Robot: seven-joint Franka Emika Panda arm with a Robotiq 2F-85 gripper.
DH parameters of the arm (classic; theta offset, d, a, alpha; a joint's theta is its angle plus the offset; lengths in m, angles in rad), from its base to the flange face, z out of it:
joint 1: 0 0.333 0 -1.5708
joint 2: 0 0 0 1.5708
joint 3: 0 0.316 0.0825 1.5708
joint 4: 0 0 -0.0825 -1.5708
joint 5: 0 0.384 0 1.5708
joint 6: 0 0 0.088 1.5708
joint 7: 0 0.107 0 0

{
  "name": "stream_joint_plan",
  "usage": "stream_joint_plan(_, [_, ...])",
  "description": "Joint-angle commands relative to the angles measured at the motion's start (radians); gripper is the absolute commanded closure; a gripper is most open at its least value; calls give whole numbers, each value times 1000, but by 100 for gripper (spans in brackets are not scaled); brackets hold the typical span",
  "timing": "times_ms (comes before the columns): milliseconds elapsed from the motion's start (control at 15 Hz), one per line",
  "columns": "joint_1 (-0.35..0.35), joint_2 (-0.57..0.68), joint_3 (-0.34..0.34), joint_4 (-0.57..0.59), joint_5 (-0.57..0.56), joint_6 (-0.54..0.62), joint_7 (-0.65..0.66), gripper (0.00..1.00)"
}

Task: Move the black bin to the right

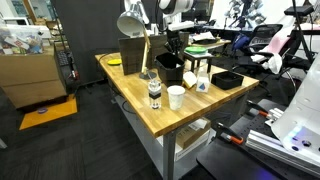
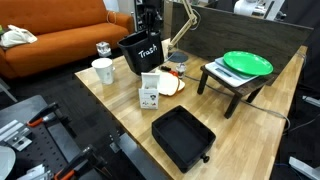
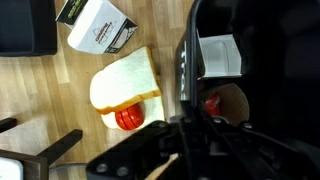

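While the black bin (image 2: 140,52) stands upright on the wooden table (image 2: 115,120), toward the edge nearest the orange couch (image 2: 60,35) and with "Trash" lettered on its side, your gripper (image 2: 148,26) comes straight down onto its rim. In the wrist view one dark wall of the bin (image 3: 187,70) runs up from between the jaws, so they seem to straddle it. They are pressing on that wall, not standing slack around it. Inside the bin, the wrist view shows something white and something red.

Just beside the bin on the couch side stands a white cup (image 2: 103,70), apart from it. In front of the bin sits a small carton (image 2: 149,92), and next to that a slice of bread (image 3: 125,85) with a red piece (image 3: 128,118) at its edge. A flat black tray (image 2: 183,137) lies well apart, near the table's opposite edge. A green plate (image 2: 247,63) rests on a low dark stand (image 2: 232,90).
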State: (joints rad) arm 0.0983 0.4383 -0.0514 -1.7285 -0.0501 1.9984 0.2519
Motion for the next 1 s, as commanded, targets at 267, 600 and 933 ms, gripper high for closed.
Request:
stream_joint_plan(267, [-1,20,7,29,-58,-11,-33,98])
stream_joint_plan(600, [10,99,26,147,-181,-39,-183,98])
stream_joint_plan(933, [24,124,49,182,-184,-4,-215,92])
